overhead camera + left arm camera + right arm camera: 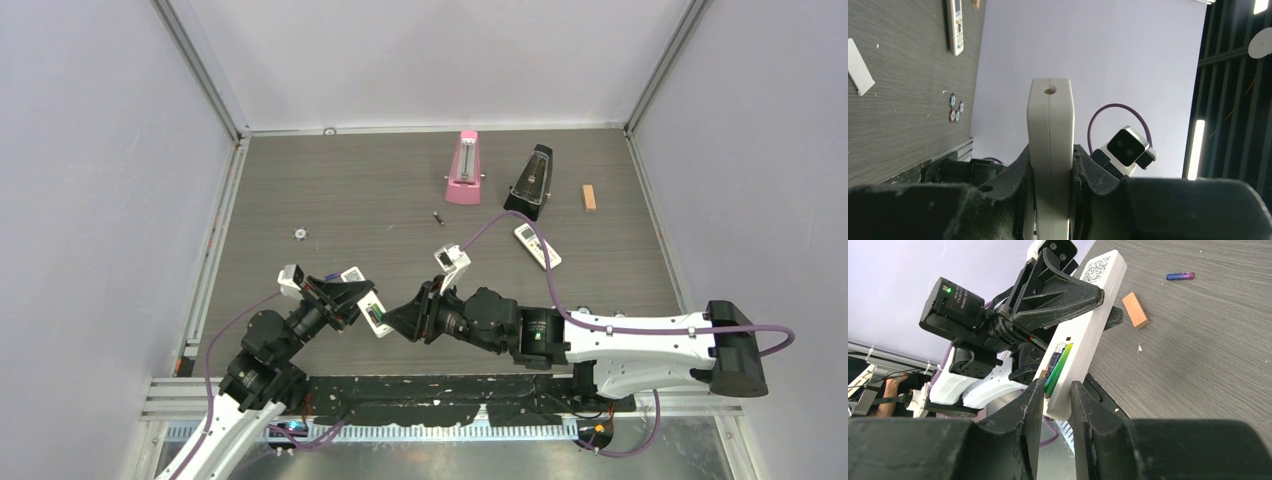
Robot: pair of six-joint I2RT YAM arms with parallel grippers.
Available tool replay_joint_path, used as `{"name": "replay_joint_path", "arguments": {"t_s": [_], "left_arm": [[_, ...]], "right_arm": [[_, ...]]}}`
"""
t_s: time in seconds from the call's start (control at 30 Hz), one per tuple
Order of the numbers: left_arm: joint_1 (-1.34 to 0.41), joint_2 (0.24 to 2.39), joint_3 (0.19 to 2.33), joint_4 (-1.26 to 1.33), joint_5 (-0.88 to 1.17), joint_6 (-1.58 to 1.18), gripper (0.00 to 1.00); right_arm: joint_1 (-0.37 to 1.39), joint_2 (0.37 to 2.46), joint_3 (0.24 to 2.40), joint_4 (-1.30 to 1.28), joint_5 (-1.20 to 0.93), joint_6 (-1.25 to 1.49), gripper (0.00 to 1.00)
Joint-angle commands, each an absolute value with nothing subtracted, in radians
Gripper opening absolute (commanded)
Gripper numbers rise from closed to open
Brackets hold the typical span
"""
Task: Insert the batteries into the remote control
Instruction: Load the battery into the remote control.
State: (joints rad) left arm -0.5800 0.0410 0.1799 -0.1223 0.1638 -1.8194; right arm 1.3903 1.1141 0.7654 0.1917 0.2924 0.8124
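My left gripper [1051, 152] is shut on the remote control [1050, 115], a slim white bar seen edge-on and held up off the table [340, 190]. In the right wrist view the remote control [1088, 325] shows its open bay with a green battery [1059, 366] and a bluish one beside it. My right gripper [1055, 392] is closing over the remote's lower end, one finger [1034, 405] against the battery side and the other against the back. A bluish-purple battery [1180, 276] lies loose on the table. A small dark battery [438, 217] lies mid-table.
A pink metronome [463, 170] and a black one [530, 182] stand at the back. A broader white remote [537, 246] and an orange block [590, 197] lie to the right. A thin white plate [859, 67] and a small ring [299, 233] rest on the table. Another orange block [1135, 310] lies near the loose battery.
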Motion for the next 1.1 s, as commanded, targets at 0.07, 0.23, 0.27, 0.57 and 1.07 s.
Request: {"name": "replay_joint_path", "arguments": {"t_s": [0.07,0.23,0.27,0.57,1.07], "left_arm": [[-0.586,0.031,0.219,-0.014,0.198,-1.816,0.00],[-0.586,0.026,0.250,-0.059,0.185,-1.737,0.00],[-0.587,0.025,0.260,-0.073,0.179,-1.709,0.00],[-0.587,0.027,0.403,-0.286,0.109,-1.323,0.00],[-0.586,0.167,0.488,-0.174,0.382,-0.965,0.00]], "right_arm": [[1.393,1.154,0.810,0.100,0.334,0.863,0.23],[1.391,1.183,0.864,0.015,0.324,0.871,0.19],[1.391,1.188,0.885,-0.037,0.323,0.873,0.20],[1.391,1.169,0.931,-0.152,0.356,0.876,0.42],[1.391,1.094,0.890,0.051,0.142,0.666,0.77]]}}
